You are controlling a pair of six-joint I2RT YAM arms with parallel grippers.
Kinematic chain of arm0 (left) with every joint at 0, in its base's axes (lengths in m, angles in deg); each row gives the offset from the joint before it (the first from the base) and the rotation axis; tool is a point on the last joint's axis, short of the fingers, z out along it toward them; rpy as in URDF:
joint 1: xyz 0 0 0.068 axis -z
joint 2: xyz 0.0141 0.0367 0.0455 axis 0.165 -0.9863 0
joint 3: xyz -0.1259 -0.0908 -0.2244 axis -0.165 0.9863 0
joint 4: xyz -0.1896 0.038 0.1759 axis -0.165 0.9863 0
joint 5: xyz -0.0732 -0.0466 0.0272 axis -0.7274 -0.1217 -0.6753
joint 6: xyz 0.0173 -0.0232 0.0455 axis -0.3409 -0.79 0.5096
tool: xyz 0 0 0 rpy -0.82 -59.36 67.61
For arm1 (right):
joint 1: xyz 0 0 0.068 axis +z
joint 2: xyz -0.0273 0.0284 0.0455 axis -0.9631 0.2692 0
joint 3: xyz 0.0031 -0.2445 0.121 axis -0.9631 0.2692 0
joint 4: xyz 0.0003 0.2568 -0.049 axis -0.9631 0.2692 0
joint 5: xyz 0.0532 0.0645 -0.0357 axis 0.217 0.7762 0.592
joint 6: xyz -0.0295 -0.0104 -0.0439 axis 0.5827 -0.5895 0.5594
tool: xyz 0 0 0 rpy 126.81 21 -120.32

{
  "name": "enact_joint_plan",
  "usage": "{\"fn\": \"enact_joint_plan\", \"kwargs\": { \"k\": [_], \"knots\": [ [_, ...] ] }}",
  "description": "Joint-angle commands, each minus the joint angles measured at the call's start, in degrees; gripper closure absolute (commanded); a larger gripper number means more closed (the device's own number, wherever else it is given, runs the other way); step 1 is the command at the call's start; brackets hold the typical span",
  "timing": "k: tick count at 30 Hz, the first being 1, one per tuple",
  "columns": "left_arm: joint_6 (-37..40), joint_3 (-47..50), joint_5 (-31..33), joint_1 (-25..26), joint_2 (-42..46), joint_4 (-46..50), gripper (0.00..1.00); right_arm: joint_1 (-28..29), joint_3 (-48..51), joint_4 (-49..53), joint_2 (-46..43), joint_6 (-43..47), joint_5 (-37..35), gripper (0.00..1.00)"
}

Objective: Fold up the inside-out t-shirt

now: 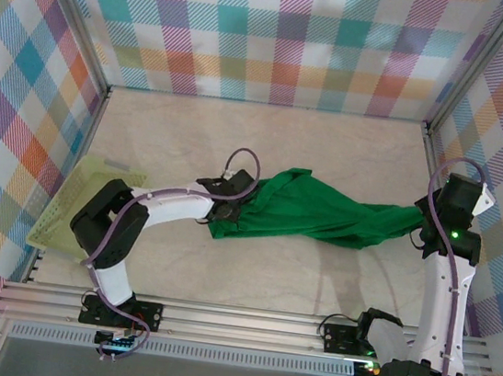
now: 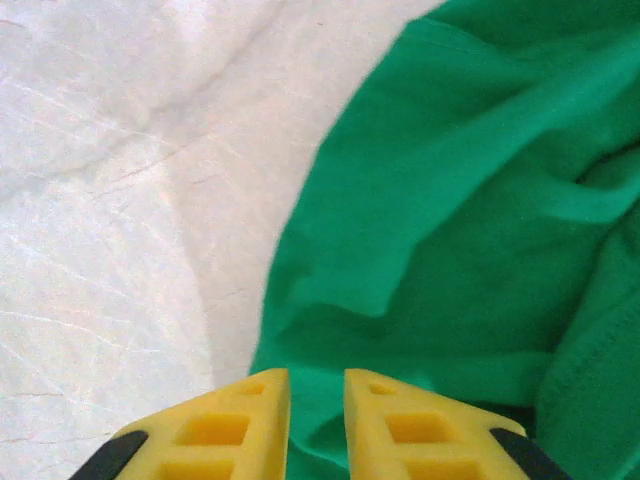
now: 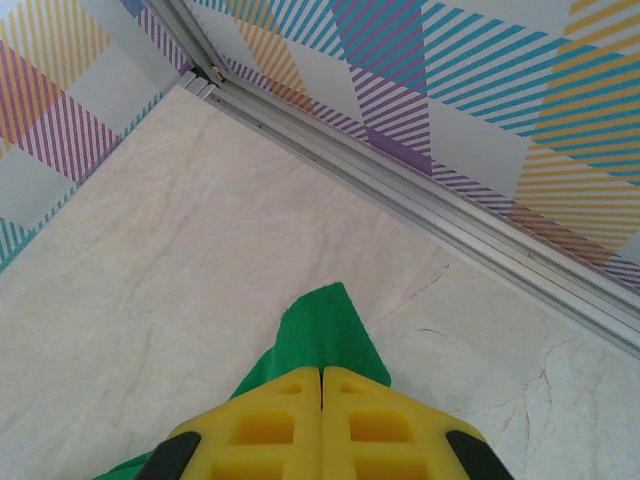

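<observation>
The pale marbled worktop (image 1: 267, 144) takes up most of what I can see, walled in by checked panels, and across its middle lies the inside-out t-shirt (image 1: 309, 209), bright green and drawn out into a long, rumpled band that runs from the left arm to the right arm. It is wider and more crumpled at its left end, and it narrows to a twisted tail towards the right. At the left edge of the worktop a pale yellow-green mesh basket (image 1: 77, 207) sits tilted, well apart from the cloth. The right end effector (image 3: 321, 378) is fully closed, with a flap of green cloth poking out past its tips, so I judge it has the narrow end of the shirt pinched. The left end effector (image 2: 317, 385) sits at the shirt's wider end with its 2 yellow fingers almost together and a slim gap between them, over the cloth's edge; whether any fabric is caught there I cannot tell. As for progress, I see no neat fold anywhere, so to my eye the job is at an early stage: the shirt needs spreading flat, and all the folding remains to be done
</observation>
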Motion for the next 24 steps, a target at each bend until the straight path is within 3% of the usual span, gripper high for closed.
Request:
{"fn": "enact_joint_plan", "kwargs": {
  "k": [1, 4, 7, 14, 18, 24],
  "knots": [
    [-0.53, 1.53, -2.28, 0.39, 1.82, -1.30, 0.81, -0.35, 0.35, -1.23, -0.25, -0.29, -0.47, 1.00],
    [0.72, 1.91, -4.56, 0.60, 2.63, -2.40, 0.83, -0.38, 0.45, -1.38, -0.25, -0.29, -0.31, 1.00],
    [2.68, 2.24, -4.71, 2.70, 4.10, -3.49, 0.64, -0.33, 0.39, -1.48, -0.08, -0.29, 0.05, 1.00],
    [3.44, -0.72, -4.41, 4.48, 0.84, -2.37, 0.48, -0.39, 0.45, -1.49, 0.00, -0.20, 0.32, 1.00],
    [3.51, -3.36, -4.55, 4.47, -2.95, -0.86, 0.50, -0.36, 0.42, -1.48, -0.24, -0.20, 0.24, 1.00],
    [2.50, -4.88, -3.99, 3.46, -5.24, -0.64, 0.74, -0.38, 0.52, -1.52, -0.25, -0.29, 0.36, 1.00]
  ]
}}
